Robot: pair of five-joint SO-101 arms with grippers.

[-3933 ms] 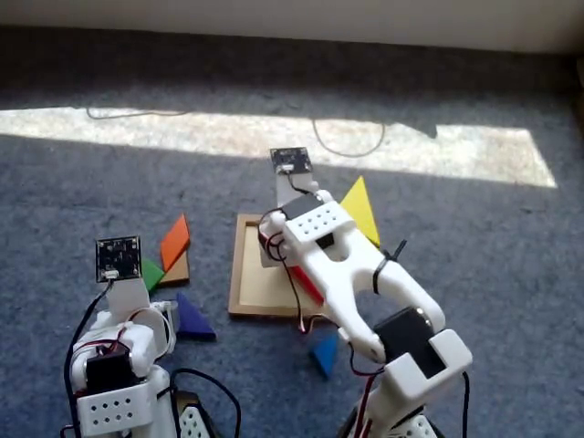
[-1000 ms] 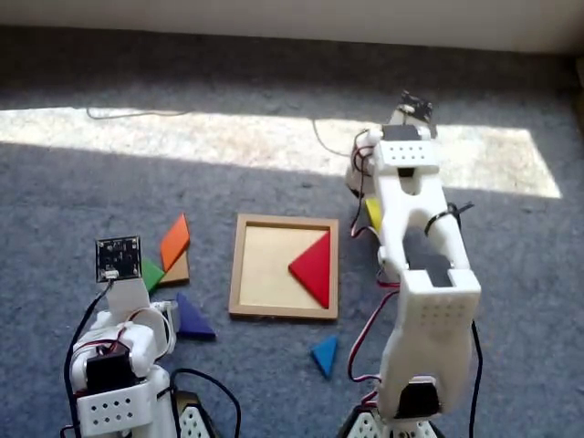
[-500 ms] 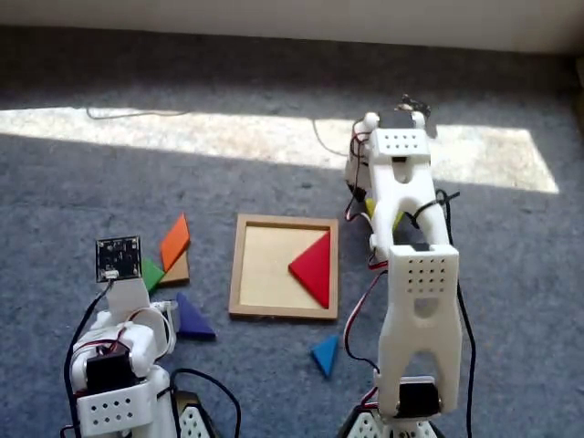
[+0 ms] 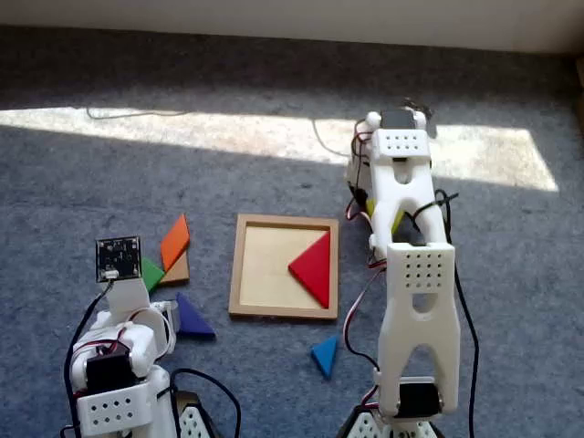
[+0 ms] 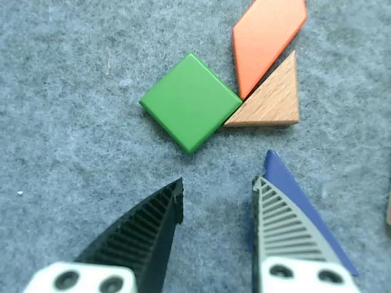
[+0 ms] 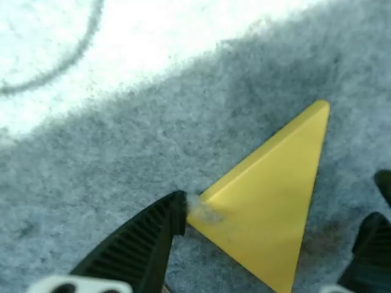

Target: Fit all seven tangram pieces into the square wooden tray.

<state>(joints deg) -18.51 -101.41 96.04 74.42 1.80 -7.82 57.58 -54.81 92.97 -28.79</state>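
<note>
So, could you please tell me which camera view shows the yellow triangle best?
The right wrist view: the yellow triangle lies close and nearly whole, with the right gripper open around it. The high view shows yellow slivers beside the arm covering it. The left wrist view faces the green square.
</note>
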